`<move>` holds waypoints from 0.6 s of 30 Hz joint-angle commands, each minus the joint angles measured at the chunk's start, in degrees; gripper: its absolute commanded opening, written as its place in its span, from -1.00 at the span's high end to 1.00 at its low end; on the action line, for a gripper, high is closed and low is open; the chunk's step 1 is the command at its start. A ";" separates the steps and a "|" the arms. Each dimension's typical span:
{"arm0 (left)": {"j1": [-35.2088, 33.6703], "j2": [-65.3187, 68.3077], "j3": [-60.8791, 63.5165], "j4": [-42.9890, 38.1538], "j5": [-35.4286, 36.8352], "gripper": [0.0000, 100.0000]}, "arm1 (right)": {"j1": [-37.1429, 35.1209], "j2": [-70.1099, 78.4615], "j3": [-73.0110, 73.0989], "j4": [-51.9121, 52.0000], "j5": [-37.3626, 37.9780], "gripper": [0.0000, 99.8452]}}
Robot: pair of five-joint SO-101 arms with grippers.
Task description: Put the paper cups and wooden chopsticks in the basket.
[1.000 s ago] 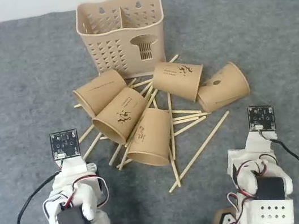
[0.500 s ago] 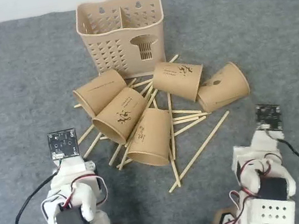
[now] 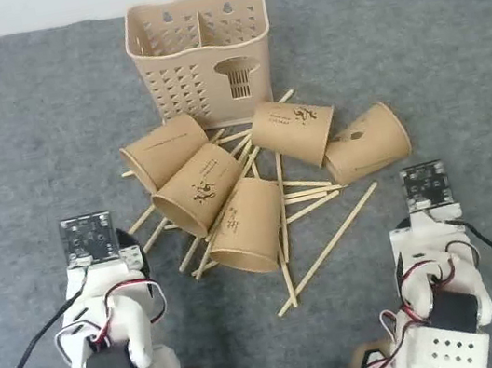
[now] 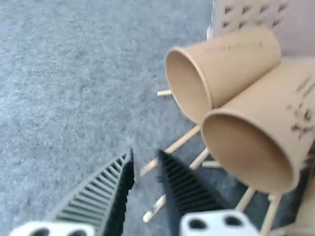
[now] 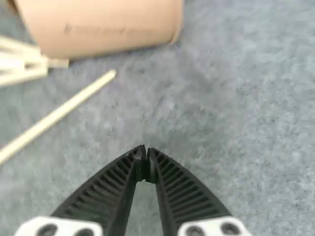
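5 brown paper cups (image 3: 198,190) lie on their sides in a loose cluster at the middle of the grey felt-covered desk (image 3: 21,137), 3 of them bunched to the left with rims pointing toward the near-left corner and 2 to the right. Under and between them, pale wooden chopsticks (image 3: 328,250) are scattered, with 1 long stick slanting out toward the near edge. A beige perforated plastic basket (image 3: 202,54) with 2 compartments stands upright by the middle of the far edge, just behind the cups. All the cups and sticks lie on the desk outside it.

Both arms sit at the near edge. The left arm (image 3: 104,297) is beside the left side of the cluster. Its left gripper (image 4: 145,158) hangs well above the desk with a narrow gap between the fingertips and nothing between them, and 2 cup mouths and some stick ends lie just ahead of it. The right arm (image 3: 433,238) stands below the rightmost cup. The right gripper (image 5: 143,150) has its tips pressed together on nothing, above bare felt near 1 chopstick and the side of that cup.
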 commanded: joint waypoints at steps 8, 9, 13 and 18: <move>2.29 32.53 -25.80 0.53 7.74 0.81 | -0.75 -0.66 -1.67 -1.71 -3.08 0.88; 3.16 37.01 -28.26 0.70 8.97 0.81 | -0.66 -0.66 -1.58 -1.63 -3.08 0.88; 5.54 55.12 -38.81 2.55 14.24 0.80 | 1.36 -0.75 -1.23 -1.98 -1.58 0.88; 7.65 73.05 -49.45 3.34 18.64 0.80 | 3.21 -0.75 1.85 -6.81 -0.26 0.88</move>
